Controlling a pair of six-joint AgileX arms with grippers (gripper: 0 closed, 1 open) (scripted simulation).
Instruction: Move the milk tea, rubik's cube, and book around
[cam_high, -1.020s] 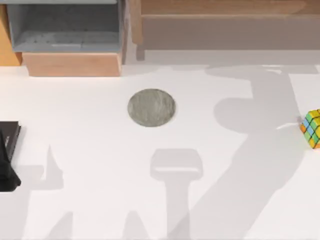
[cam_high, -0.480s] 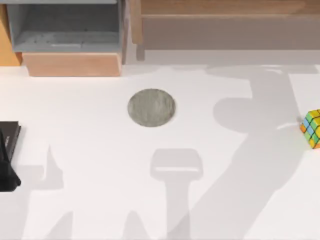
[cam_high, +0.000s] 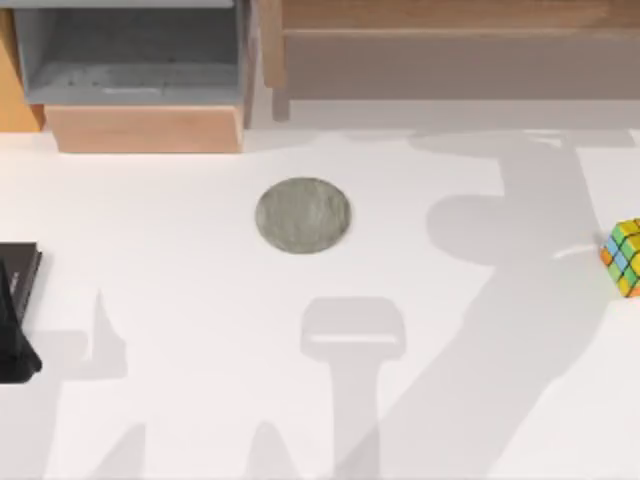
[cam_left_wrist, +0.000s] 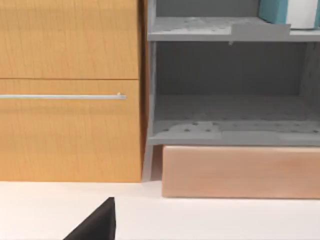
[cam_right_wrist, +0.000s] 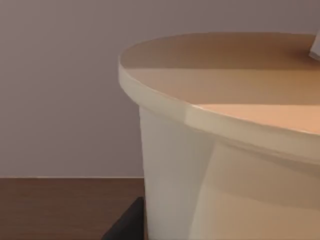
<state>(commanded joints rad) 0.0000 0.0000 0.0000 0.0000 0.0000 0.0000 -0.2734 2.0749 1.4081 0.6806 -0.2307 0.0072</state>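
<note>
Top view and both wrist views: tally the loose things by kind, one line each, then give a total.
Rubik's cube, at the table's right edge: 1
Round grey coaster, mid-table: 1
Flat black slab, at the table's left edge: 1
Milk tea cup, close before the right wrist camera: 1
Teal-and-white box, on the grey shelf: 1
Total: 5

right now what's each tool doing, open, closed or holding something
Left tool: cannot be told; its wrist view faces the grey shelf unit.
Right tool: cannot be told; its wrist view sits right at the milk tea.
</note>
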